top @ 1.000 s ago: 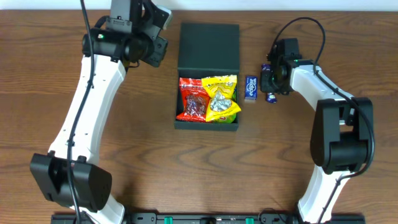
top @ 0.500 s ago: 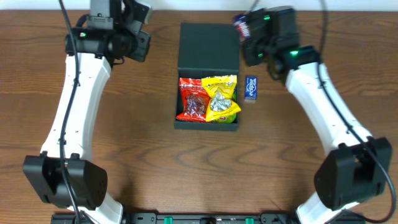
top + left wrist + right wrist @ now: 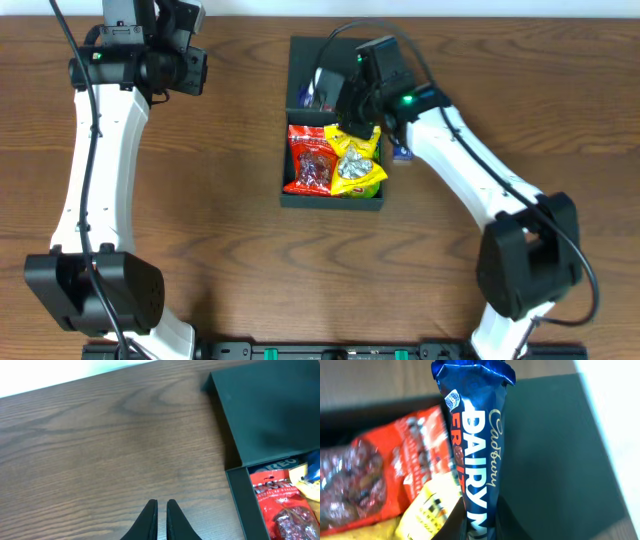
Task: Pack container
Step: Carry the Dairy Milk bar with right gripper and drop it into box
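The container (image 3: 334, 200) is a dark square box at table centre, its flat lid (image 3: 365, 62) lying open behind it. Inside lie a red snack packet (image 3: 311, 160) and a yellow packet (image 3: 360, 170). My right gripper (image 3: 335, 95) is shut on a blue Cadbury Dairy Milk bar (image 3: 477, 445) and holds it above the lid, near the box's back edge. The bar's tip shows in the overhead view (image 3: 312, 96). My left gripper (image 3: 161, 510) is shut and empty over bare table, left of the box (image 3: 240, 495).
A small blue packet (image 3: 402, 152) lies on the table just right of the box, partly hidden by my right arm. The table's back edge runs close behind the lid (image 3: 270, 405).
My right gripper lifted the blue bar from the table at the right and carried it left, to above the open lid. My left arm drew away to the left.
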